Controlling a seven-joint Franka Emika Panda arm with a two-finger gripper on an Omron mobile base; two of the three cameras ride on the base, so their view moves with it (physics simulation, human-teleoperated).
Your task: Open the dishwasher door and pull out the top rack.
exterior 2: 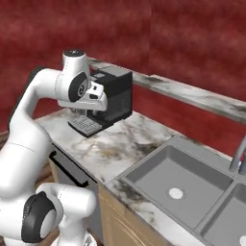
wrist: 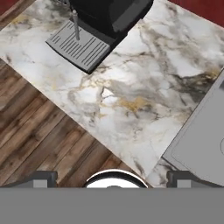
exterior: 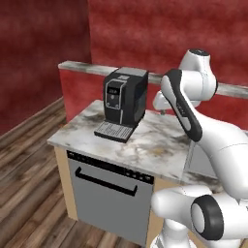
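The dishwasher door (exterior: 104,201) is a grey panel under the marble counter and stands shut, with its black bar handle (exterior: 104,183) and black control strip (exterior: 109,167) facing the room. The top rack is hidden behind it. In the right base view the arm covers most of the door (exterior 2: 67,168). My gripper (wrist: 113,180) is open with nothing between its fingertips (wrist: 41,178), which stand wide apart. It hangs high above the counter's front edge and looks down on marble and floor. The white hand (exterior 2: 94,99) sits to the right of the coffee machine.
A black coffee machine (exterior: 123,99) with a grey drip tray (wrist: 78,46) stands on the marble counter (exterior: 145,140). A steel sink (exterior 2: 178,185) lies to the right, with a faucet (exterior 2: 238,158) behind it. Wooden floor (exterior: 29,160) lies in front of the door.
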